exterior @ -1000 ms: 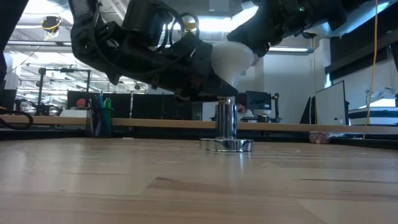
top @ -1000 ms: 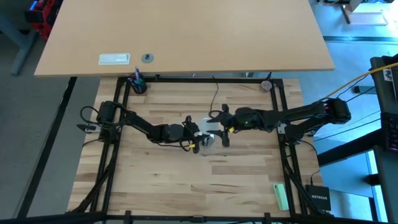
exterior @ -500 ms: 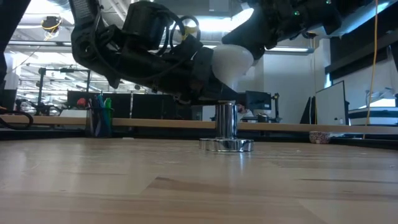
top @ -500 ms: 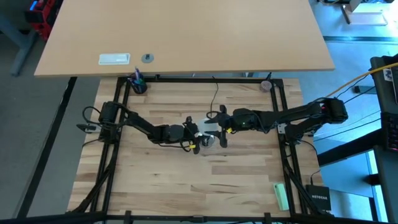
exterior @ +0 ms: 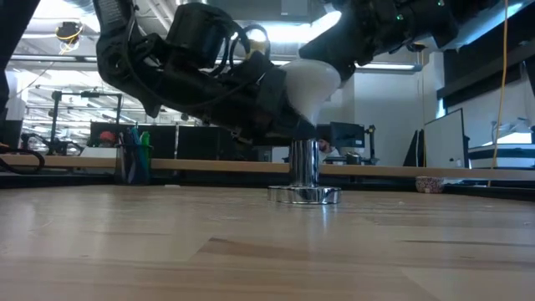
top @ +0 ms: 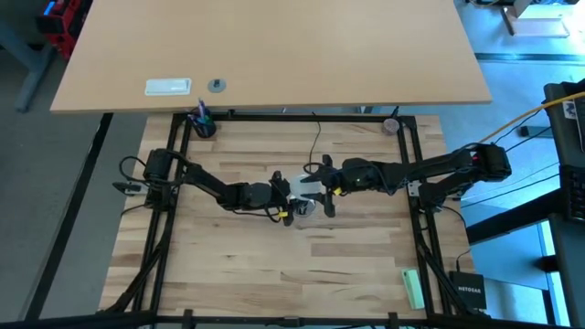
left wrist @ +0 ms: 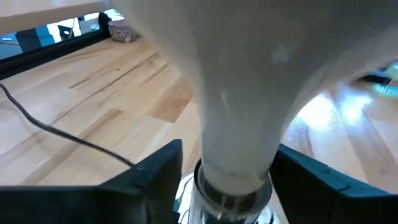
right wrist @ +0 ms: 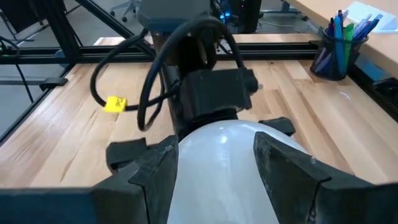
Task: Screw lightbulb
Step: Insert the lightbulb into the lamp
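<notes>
The frosted white lightbulb (exterior: pixel 311 82) stands tilted, its narrow end down in the top of the silver socket (exterior: pixel 303 167), whose round foot (exterior: pixel 303 195) rests on the table's middle. My right gripper (right wrist: pixel 217 162) is shut on the bulb's dome, coming from the table's right (top: pixel 322 194). My left gripper (left wrist: pixel 230 186) comes from the table's left (top: pixel 291 203), with a finger on either side of the joint where the bulb's neck (left wrist: pixel 239 124) meets the socket's rim (left wrist: pixel 231 198). The socket's thin black cord (top: pixel 317 137) runs to the far edge. My left gripper has its two fingers (left wrist: pixel 158 177) level on either side of the socket's top rim (left wrist: pixel 211 193), just below the bulb's neck. They stand close against it, but whether they bear on the socket's rim or the bulb's base I cannot tell. My right gripper pinches the bulb's rounded dome (right wrist: pixel 217 146) between its two fingers (right wrist: pixel 152 168), coming from the table's right and slanting down. The bulb is tilted, dome toward the right arm, with its narrow end in the socket.
A cup of pens (top: pixel 202 122) stands at the far left corner and shows in the right wrist view (right wrist: pixel 339 53). A small round object (top: pixel 391 125) lies at the far right and a green object (top: pixel 413 288) at the near right. A black frame (top: pixel 274 116) rims the table.
My right gripper has come down a little with the bulb. The bulb stays tilted over the socket, and the socket has not moved.
</notes>
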{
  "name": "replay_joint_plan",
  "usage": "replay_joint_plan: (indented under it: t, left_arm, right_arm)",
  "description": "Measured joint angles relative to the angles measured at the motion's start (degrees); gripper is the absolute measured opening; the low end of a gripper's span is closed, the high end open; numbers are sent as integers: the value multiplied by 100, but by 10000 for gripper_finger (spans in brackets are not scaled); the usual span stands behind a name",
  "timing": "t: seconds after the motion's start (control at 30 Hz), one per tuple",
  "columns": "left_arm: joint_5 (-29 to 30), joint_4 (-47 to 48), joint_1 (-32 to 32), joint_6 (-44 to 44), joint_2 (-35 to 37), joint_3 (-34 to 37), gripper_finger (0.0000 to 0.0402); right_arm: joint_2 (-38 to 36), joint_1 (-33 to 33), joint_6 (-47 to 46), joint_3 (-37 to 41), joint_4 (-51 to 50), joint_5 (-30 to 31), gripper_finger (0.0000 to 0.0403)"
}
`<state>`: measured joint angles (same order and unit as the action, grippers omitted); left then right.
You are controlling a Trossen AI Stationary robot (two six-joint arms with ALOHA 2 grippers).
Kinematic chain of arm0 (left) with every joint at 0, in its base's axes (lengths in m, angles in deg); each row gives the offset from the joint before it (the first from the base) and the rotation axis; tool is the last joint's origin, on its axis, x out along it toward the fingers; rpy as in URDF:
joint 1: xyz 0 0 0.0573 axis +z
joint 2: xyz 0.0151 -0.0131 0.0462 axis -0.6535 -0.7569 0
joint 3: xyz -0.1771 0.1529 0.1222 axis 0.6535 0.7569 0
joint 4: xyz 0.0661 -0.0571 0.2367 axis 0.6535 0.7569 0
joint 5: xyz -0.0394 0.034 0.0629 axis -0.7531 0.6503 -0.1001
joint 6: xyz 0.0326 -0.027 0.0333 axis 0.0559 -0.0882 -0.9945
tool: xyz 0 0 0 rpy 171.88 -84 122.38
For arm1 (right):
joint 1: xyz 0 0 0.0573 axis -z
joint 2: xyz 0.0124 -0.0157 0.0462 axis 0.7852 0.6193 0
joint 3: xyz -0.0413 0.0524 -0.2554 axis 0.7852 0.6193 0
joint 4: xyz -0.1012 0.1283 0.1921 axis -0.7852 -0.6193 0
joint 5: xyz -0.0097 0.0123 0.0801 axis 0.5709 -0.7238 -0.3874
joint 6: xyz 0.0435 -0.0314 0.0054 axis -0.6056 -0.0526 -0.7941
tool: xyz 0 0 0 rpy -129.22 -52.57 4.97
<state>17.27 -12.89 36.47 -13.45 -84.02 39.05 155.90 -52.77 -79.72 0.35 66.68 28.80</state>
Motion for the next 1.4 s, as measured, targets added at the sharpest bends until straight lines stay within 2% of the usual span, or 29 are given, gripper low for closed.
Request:
replay_joint_plan:
  t: [0.13,0.43,0.83,1.4]
  left_arm:
    - [-1,43,0,44,-2,1,244]
    - [1,104,0,22,283,-71,247]
    - [0,379,-11,51,321,-83,248]
    - [0,363,-15,87,319,-101,248]
  right_arm:
    - [4,-1,-9,40,102,-121,214]
    - [183,-2,-11,37,242,-181,214]
    - [261,-2,-155,24,267,-184,214]
    - [392,-46,-533,208,991,-218,214]
